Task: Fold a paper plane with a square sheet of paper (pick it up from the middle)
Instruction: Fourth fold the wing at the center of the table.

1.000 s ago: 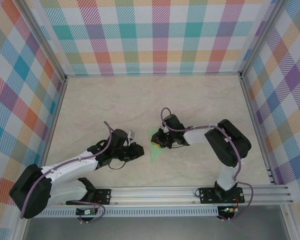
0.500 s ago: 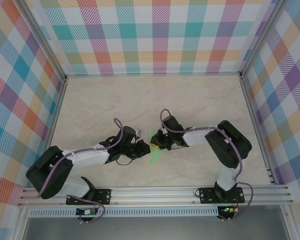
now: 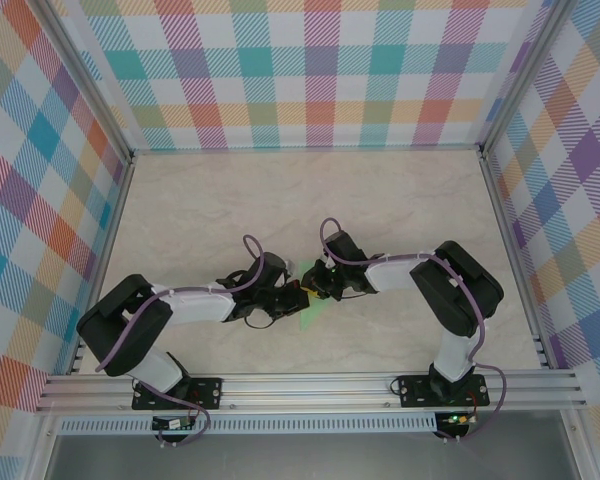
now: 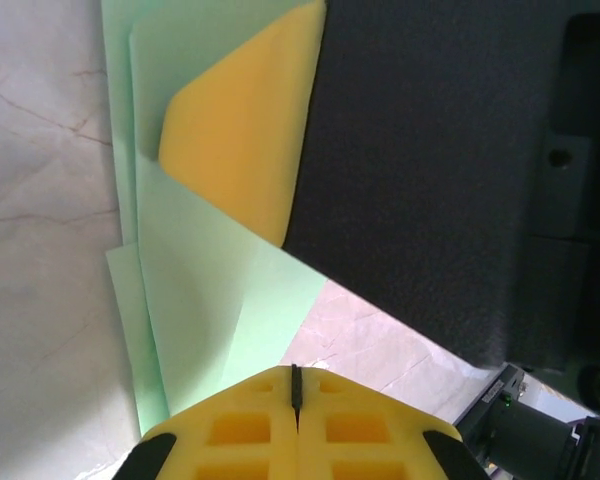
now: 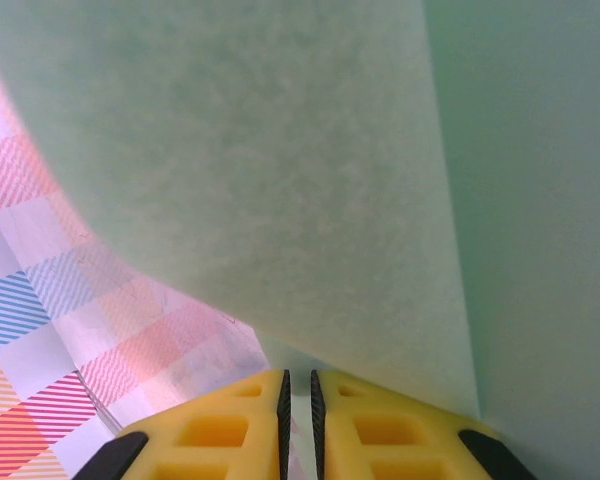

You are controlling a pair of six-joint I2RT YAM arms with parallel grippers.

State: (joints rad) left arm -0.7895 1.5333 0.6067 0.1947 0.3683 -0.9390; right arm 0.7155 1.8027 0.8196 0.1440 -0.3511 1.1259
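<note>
Pale marble-patterned table (image 3: 230, 200), pastel plaid walls (image 3: 310, 70) on three sides, aluminium rail (image 3: 310, 385) along near edge

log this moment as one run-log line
folded green paper: on table | left gripper: shut, at its edge | right gripper: part open, at it

Your table (image 3: 280, 200) has a pale, marble-patterned top. Near its middle, a little toward the near edge, lies the green paper (image 3: 314, 313). It is folded into overlapping layers with slanted creases, and your left wrist view shows its lower layers flat against the tabletop.
</note>
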